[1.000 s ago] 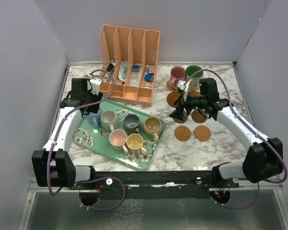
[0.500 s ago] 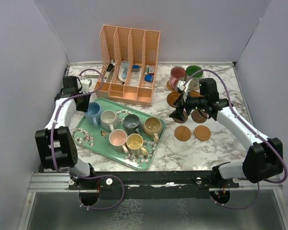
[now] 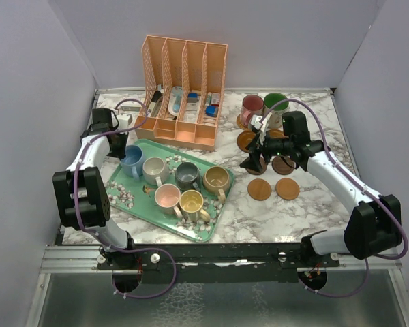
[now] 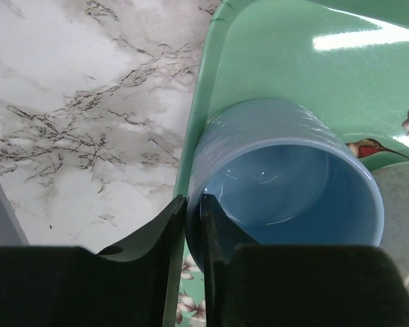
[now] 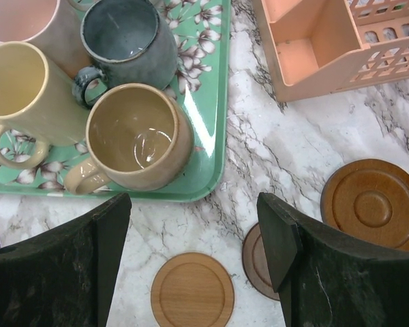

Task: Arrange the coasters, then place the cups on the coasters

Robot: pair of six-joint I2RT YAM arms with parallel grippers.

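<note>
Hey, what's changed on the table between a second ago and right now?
The left tool shifted slightly left, off the top of the blue cup on the tray, and closed its jaws on the cup's rim. The right tool, open above the coasters, and the other cups stayed put.

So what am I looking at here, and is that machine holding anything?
Two robot arms bolted to a marble table. The wide picture comes from a camera above and behind them; the other two from cameras on the wrists. The left claw pinches the rim of a blue mug, one of six on a green floral tray. The right claw hangs open and empty above wooden coasters. At the back stand a maroon mug and a green mug, right of an orange file organizer.
</note>
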